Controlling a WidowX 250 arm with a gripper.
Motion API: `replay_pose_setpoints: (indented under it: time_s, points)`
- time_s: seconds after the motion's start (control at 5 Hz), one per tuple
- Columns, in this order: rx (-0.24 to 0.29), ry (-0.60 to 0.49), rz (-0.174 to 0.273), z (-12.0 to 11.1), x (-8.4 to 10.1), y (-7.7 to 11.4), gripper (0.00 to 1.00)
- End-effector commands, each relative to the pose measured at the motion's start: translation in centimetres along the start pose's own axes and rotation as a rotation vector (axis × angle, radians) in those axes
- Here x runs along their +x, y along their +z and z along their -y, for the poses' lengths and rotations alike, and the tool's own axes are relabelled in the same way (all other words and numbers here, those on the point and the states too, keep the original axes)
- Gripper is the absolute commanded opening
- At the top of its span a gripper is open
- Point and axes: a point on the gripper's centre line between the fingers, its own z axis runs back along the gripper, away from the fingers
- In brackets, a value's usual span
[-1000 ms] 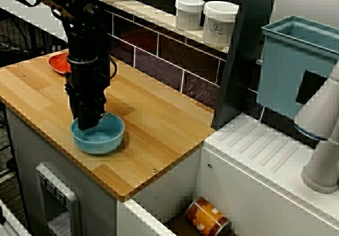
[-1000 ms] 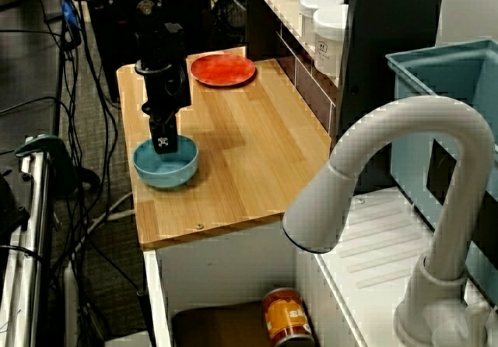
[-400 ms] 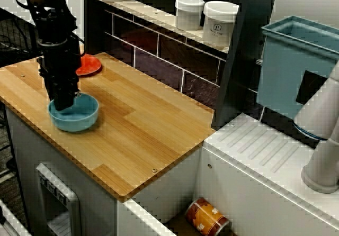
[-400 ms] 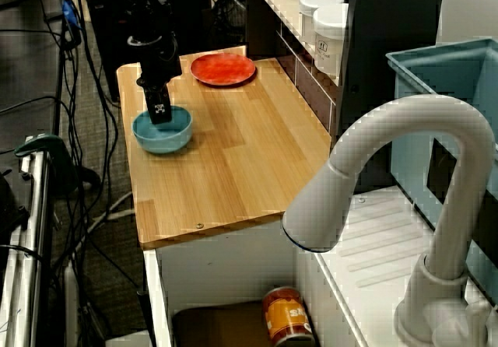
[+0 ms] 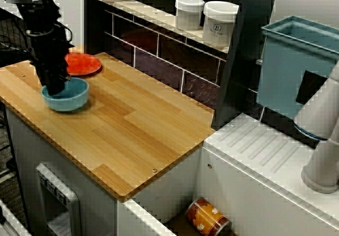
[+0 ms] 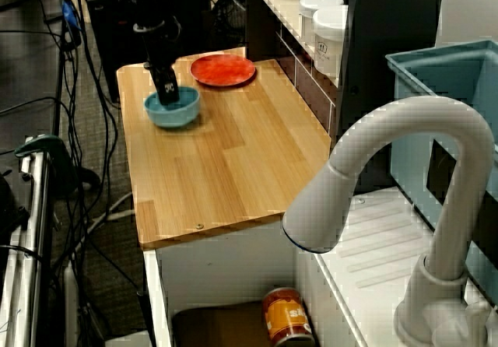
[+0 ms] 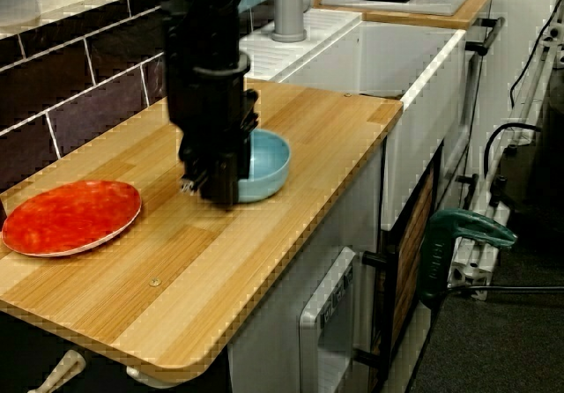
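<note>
One empty blue bowl [image 5: 74, 97], rim pinched in gripper [image 5: 57, 89], near counter's [image 5: 143, 135] outer edge, just beside red plate [image 5: 85, 64]; broad bare wood toward sink [image 7: 414, 102].

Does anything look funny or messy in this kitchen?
Yes: an orange can lies on its side down in the sink, an odd spot for it. Nothing looks spilled or broken. The blue bowl, gripped at its rim by the pincer, looks slightly tilted beside the red plate.
</note>
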Motion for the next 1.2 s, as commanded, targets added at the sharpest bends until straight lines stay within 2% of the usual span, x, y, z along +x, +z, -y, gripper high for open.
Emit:
replay_pose_setpoints:
  time_s: [0.0, 0.2, 0.4, 0.6, 0.8, 1.0]
  points:
    - [0.013, 0.059, 0.007, -7.3, 0.8, 1.5, 0.0]
    - [0.019, 0.04, -0.008, -8.9, 0.7, 1.5, 0.0]
    - [0.012, 0.022, -0.003, -9.5, 0.1, 1.6, 0.0]
    - [-0.008, -0.012, -0.011, -9.0, -0.3, 1.9, 0.0]
    - [-0.017, -0.041, -0.051, -7.8, -0.5, 1.7, 1.0]
    - [-0.078, -0.07, -0.063, -7.1, -0.3, 2.1, 1.0]
